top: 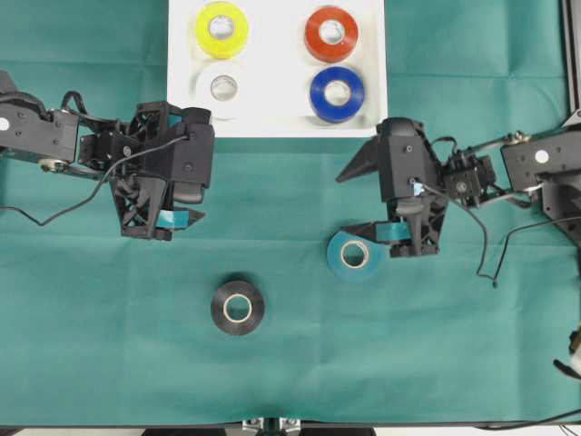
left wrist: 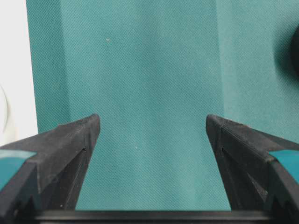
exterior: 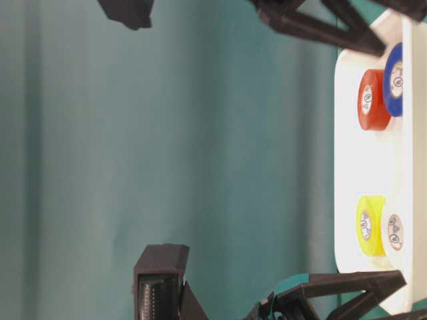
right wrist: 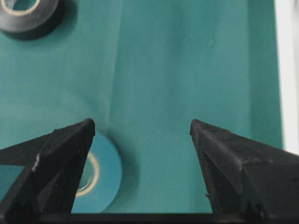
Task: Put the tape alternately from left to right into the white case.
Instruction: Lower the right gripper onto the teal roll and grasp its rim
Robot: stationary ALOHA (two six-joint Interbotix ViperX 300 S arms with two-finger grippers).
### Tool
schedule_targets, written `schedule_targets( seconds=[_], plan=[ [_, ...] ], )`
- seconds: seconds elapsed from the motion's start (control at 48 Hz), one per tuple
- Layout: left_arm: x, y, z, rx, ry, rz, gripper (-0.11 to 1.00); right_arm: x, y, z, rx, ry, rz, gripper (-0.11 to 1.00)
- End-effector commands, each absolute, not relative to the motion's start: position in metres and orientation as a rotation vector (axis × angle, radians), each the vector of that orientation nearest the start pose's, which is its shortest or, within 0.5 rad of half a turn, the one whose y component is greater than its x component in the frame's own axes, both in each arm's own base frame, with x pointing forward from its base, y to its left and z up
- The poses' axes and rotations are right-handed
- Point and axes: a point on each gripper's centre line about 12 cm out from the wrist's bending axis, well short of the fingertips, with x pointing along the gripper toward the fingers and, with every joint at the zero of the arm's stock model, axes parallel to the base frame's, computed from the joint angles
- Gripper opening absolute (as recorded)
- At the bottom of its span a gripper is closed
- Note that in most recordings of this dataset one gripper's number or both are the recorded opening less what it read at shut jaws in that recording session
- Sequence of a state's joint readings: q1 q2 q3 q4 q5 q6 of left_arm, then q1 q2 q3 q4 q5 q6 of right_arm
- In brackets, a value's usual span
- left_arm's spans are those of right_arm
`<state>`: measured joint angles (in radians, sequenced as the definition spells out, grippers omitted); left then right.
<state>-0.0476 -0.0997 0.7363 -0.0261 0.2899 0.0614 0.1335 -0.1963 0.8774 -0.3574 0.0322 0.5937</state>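
The teal roll [top: 355, 255] is lying mid-frame, partly under the right gripper [top: 368, 195], whose jaws are spread empty. The black roll [top: 238, 307] is sitting lower left of it on open green cloth [top: 109, 345]. The left gripper [top: 194, 176] is hanging released below the case [top: 277, 68], which is holding yellow [top: 221, 29], white [top: 222, 88], red [top: 331, 34] and blue [top: 337, 94] rolls.

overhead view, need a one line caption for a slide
Four tape rolls sit in the white case; the teal roll and black roll wait on the green cloth beside two open grippers.
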Motion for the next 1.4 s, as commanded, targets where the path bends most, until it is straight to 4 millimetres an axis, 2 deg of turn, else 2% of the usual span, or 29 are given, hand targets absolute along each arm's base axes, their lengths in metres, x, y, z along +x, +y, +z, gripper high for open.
schedule_targets(
  seconds=[0.0,0.354,0.666,0.979,1.374],
  plan=[
    [0.345,-0.019,0.171,0.052,0.884,-0.071,0.71,0.321,0.048,0.172,0.191,0.720,0.037,0.88],
    [0.345,-0.019,0.170,0.048,0.886,-0.071,0.71,0.314,0.062,0.166,0.237,0.767,0.037,0.87],
    [0.344,-0.019,0.169,0.049,0.889,-0.070,0.71,0.314,0.062,0.166,0.257,0.771,0.028,0.87],
    [0.345,-0.019,0.170,0.050,0.885,-0.071,0.71,0.319,0.066,0.137,0.278,0.857,0.003,0.87],
    [0.346,-0.019,0.170,0.049,0.886,-0.070,0.71,0.325,0.069,0.112,0.299,0.924,-0.025,0.87]
  ],
)
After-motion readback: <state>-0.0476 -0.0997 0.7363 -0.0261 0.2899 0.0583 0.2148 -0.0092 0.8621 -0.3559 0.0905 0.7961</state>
